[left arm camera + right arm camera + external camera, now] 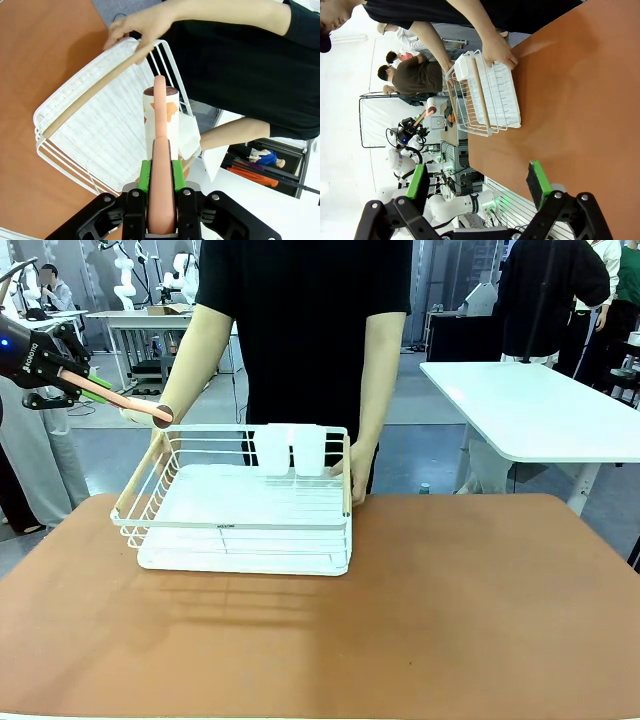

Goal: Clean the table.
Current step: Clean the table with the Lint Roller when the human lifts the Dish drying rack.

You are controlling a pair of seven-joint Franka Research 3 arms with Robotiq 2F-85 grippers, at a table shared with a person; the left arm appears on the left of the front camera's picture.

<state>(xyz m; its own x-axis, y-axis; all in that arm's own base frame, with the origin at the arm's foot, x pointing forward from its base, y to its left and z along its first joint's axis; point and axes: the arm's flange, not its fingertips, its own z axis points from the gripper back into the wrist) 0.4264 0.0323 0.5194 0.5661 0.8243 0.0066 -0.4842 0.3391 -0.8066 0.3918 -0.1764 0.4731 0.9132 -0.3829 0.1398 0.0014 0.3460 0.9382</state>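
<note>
1. Table: the reddish-brown top spans the near field of the front view, from the near edge to the person at the far side. Its right half is bare.

2. Wire rack: a white rack with a wooden rail along each side stands on the table, left of centre and toward the far edge. Two white cup-like holders sit on its far wall. The person grips it with one hand at the far right corner and the other hand at the far end of the left rail.

3. Left gripper: raised at the far left, beyond the table's left edge. Its green pads are closed tight on the pink-handled tool. The handle runs rightward and slightly downward, and its tip lies close to the rack's far left corner. A white cylinder with a dark end sits at the tool's far end.

4. Right gripper: fingers spread wide, nothing between the pads. It hangs at the near side of the table, facing the rack.

5. White-topped table: stands at the far right, apart from the main table.
</note>
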